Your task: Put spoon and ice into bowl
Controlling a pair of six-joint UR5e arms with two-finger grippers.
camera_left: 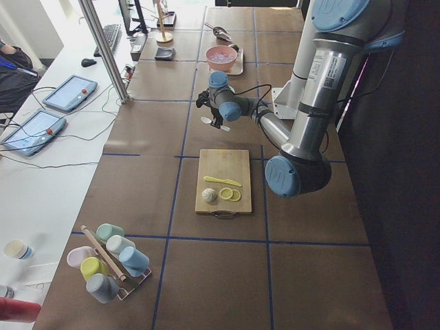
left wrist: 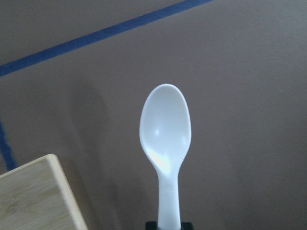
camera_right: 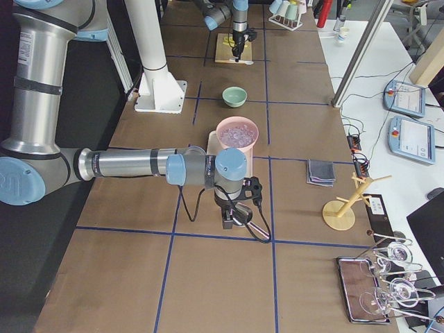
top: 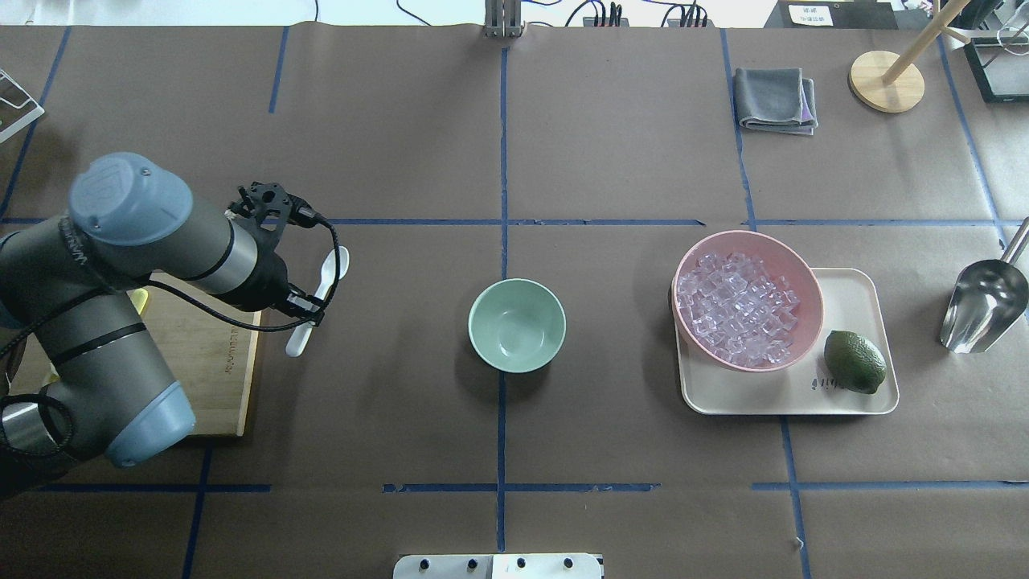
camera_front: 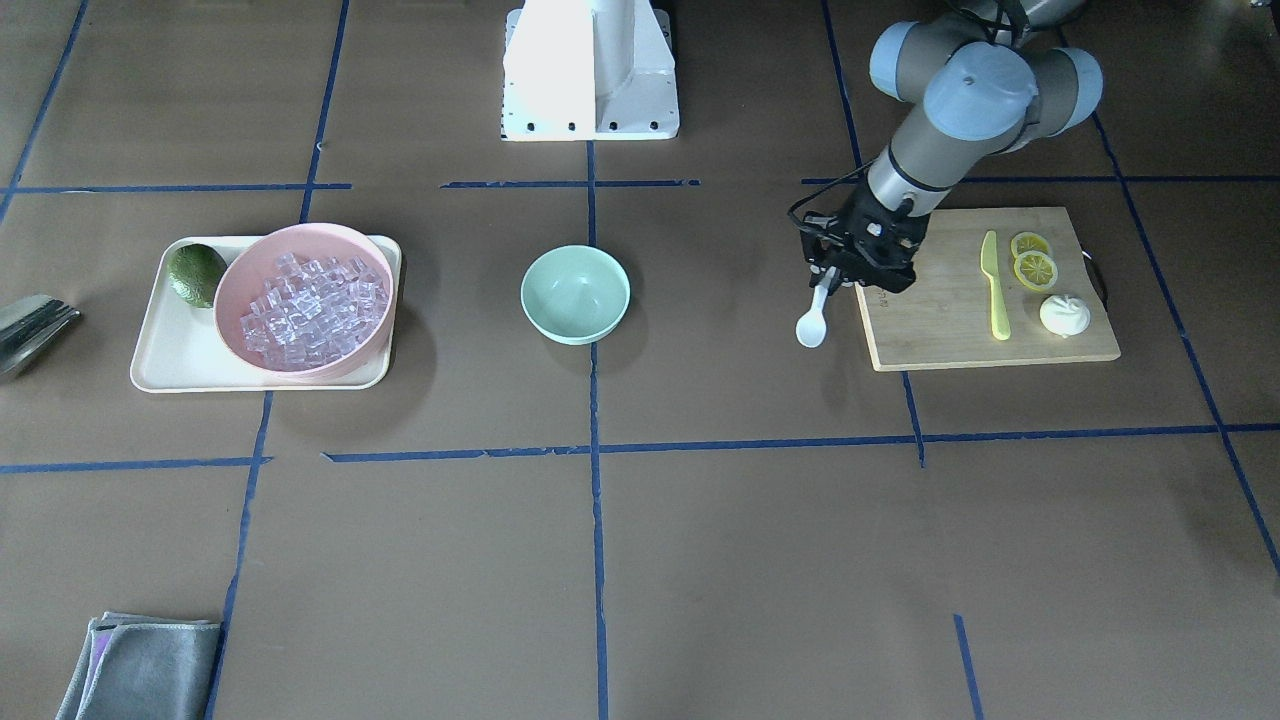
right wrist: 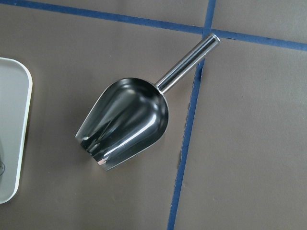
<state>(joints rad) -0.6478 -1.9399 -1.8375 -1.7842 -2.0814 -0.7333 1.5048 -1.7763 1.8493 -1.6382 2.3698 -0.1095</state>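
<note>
Spoon (camera_front: 812, 326), small, white and plastic, is clenched by its handle in the left claw (camera_front: 830, 284). It sits to the robot's left of the mint-green bowl (camera_front: 575, 296), well apart from it and just beside the edge of the bamboo cutting board (camera_front: 960, 320). Its long axis runs away from the robot with the scoop end outermost, so it lies crosswise to the line toward the bowl. The carry would likely go sideways to the robot's right. It looks lifted off the counter (camera_front: 700, 540). The left arm is the nearer one. Ice cubes (camera_front: 305, 310) lie heaped in a pink bowl (camera_front: 300, 232) on the mint-green bowl's other side. Farther that way, the right claw (camera_right: 231, 216) hangs over a metal scoop (right wrist: 127, 122); it is open. The end of the handle sticks out past the claw.
</note>
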